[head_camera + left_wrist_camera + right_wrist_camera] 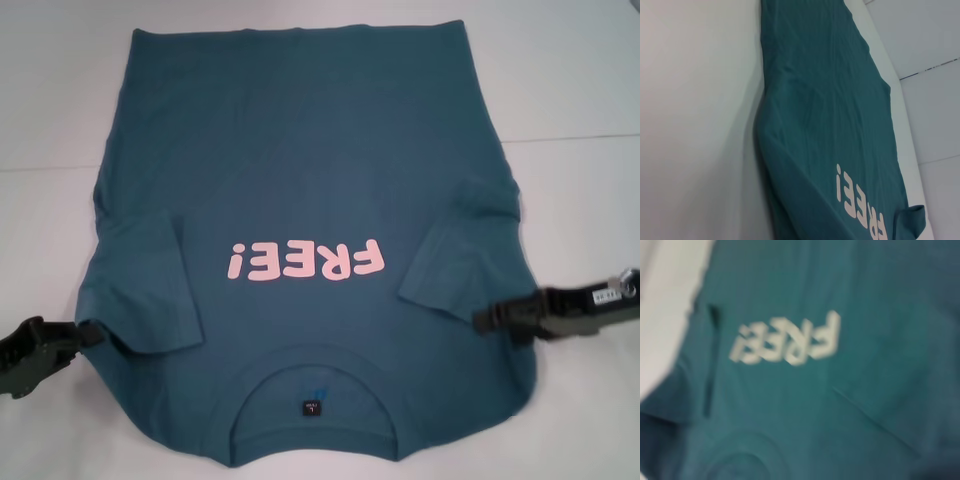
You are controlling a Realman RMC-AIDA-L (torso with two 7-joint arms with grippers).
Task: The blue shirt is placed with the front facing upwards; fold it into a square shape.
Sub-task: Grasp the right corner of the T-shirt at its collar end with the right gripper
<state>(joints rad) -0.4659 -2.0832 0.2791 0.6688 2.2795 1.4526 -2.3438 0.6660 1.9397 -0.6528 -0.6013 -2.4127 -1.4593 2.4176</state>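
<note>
- Head view: high above, looking forward and down on the whole blue shirt (300, 180), collar at 6 o'clock, nearest the robot.
- Left wrist view: low, skimming along the shirt's (825, 110) edge from beside it.
- Right wrist view: close above the chest.
- All three share the pink print (305, 262) (860, 207) (787, 340).

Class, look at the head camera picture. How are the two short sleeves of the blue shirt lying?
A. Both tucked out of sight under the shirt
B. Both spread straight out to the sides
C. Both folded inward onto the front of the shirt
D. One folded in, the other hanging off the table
C: both sleeves of the blue shirt lie turned inward on its front, either side of the pink print.
</note>
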